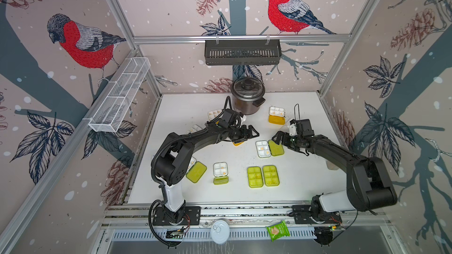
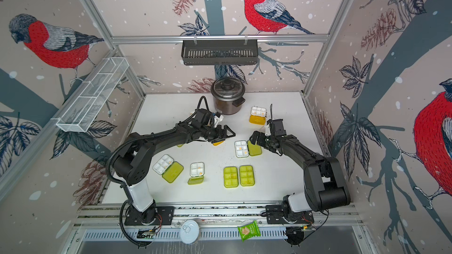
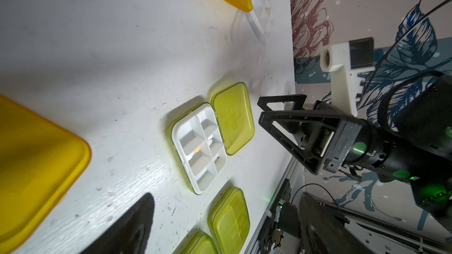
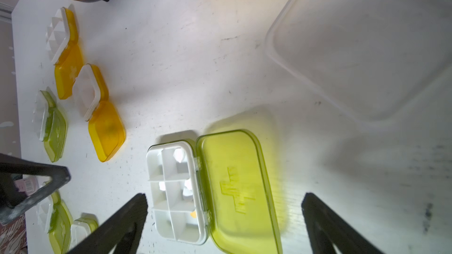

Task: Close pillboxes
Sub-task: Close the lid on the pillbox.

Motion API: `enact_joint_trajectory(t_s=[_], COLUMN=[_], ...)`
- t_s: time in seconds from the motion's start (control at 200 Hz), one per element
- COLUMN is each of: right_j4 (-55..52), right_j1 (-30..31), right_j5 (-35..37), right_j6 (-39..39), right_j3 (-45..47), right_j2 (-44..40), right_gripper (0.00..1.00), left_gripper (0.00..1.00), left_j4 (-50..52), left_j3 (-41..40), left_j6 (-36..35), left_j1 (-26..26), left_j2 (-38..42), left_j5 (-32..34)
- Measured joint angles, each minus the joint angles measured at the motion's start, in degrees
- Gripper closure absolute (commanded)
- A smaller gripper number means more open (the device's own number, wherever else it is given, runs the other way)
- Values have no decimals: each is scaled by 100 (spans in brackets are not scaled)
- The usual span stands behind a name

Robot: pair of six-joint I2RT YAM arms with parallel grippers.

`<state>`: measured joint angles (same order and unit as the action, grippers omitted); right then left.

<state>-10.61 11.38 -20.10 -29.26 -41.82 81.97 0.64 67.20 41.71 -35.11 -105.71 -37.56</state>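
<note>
A lidded pot (image 1: pixel 247 98) stands at the table's (image 1: pixel 305 179) back edge.

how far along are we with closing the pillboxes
Done: the front pair of lime pillboxes lies shut. In hand: nothing is gripped; the right gripper hangs open over the open centre pillbox, the left gripper open above an orange pillbox. Left: most of the job, including the back orange pillbox, the front open pillbox and others partly hidden by the left arm.
</note>
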Motion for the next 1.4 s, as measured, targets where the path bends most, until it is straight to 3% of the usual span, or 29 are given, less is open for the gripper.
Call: enact_joint_trajectory(t_s=[0.66, 1.401], right_j4=[175, 254], right_j1=[254, 411], right_j5=[-407, -951], right_j6=[90, 26], right_j3=[186, 341], right_j2=[63, -658], right_gripper=[0, 2], left_gripper=[8, 7], left_j4=[-461, -560], left_j3=[-199, -120], left_j6=[444, 483], left_j1=[-363, -466], left_j2=[-658, -907], left_j5=[-330, -507])
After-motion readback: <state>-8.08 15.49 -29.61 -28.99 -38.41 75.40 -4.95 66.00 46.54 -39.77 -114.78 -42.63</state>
